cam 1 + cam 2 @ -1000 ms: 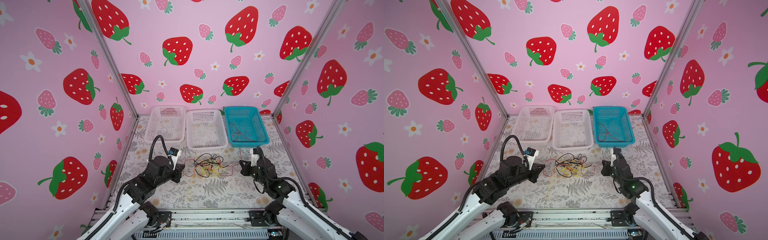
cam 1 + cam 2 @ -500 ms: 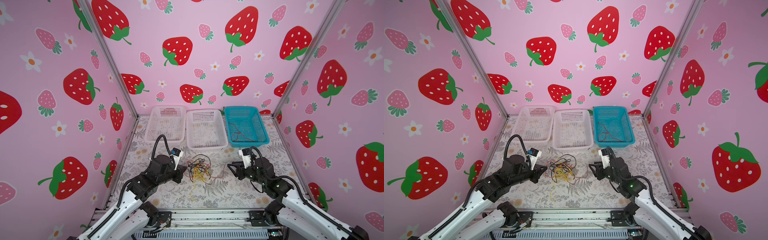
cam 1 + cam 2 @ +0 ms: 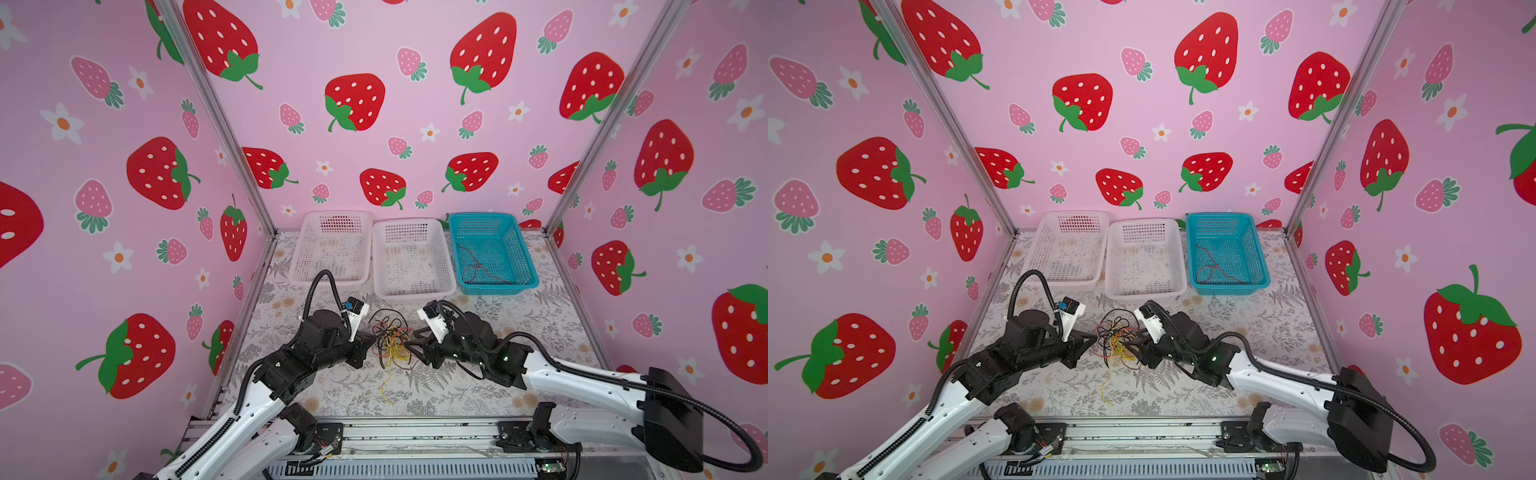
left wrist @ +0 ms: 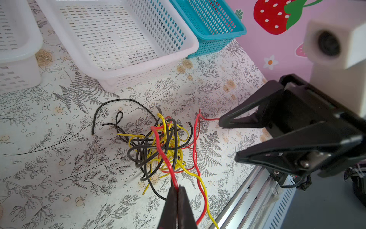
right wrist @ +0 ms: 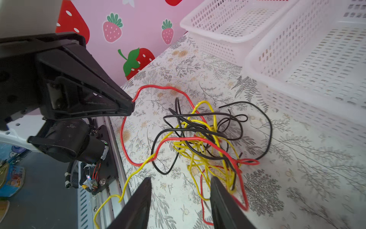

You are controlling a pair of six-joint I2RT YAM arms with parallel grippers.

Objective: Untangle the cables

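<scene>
While my left tool (image 4: 177, 188) stays pinched tight on a red strand (image 4: 165, 158) at the left edge of the cables (image 3: 390, 340), the heap has shifted. It lies a little nearer that tool and the front rail than a second ago. A yellow tail (image 3: 385, 384) now trails out toward the rail. Behind, the left basket (image 3: 328, 280) and middle basket (image 3: 415, 293) show no cable in either top view.

Cables: black, yellow and red, knotted in one heap on the surface (image 3: 557, 320). They sit between my two tools, in front of the middle basket, and are not yet separated.

Right tool (image 5: 180, 181): a second ago it stood in front of the blue basket (image 3: 498, 286). It has since swung back to the right edge of the heap, and its jaws now stand at a middling gap. It holds nothing. In the right wrist view, yellow and red strands lie between and just ahead of its fingers. Whether any is touched I cannot tell.

Blue basket: one red cable (image 3: 478, 270) lies inside, well apart from the heap.

Finding: one cable appears sorted and the rest remain. With the left end anchored, the right tool looks placed to take a second strand and draw it away.

Risk: the strands cross many times, so the heap may drag as a lump rather than loosen.
</scene>
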